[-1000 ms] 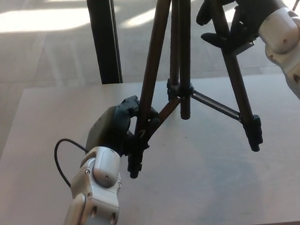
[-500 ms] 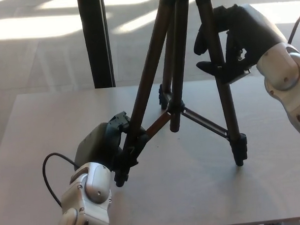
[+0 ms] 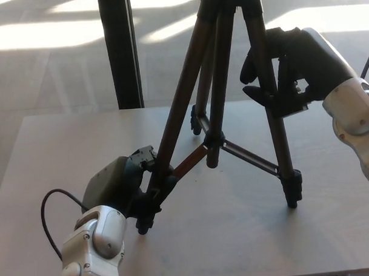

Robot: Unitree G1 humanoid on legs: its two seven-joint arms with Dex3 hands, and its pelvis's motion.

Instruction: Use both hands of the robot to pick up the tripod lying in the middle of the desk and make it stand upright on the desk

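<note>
Tripod (image 3: pixel 217 112) stands upright on the desk (image 3: pixel 248 239), its 3 dark legs splayed and its head cut off by the top of the view. The near-left foot rests on the desk just in front of the left hand (image 3: pixel 122 185), the right foot sits near the desk's right side, and the rear foot lands close to the far edge. The left hand is wrapped around the lower part of the near-left leg, grasping it. The right hand (image 3: pixel 285 71) is clamped around the upper part of the right leg, above the desk's far edge. A black cable (image 3: pixel 48 218) loops out from the left wrist over the desk's left part. Bare desk surface lies open in front of the feet, toward the near edge. A dark post (image 3: pixel 121 52) rises behind the far edge, left of the tripod.
</note>
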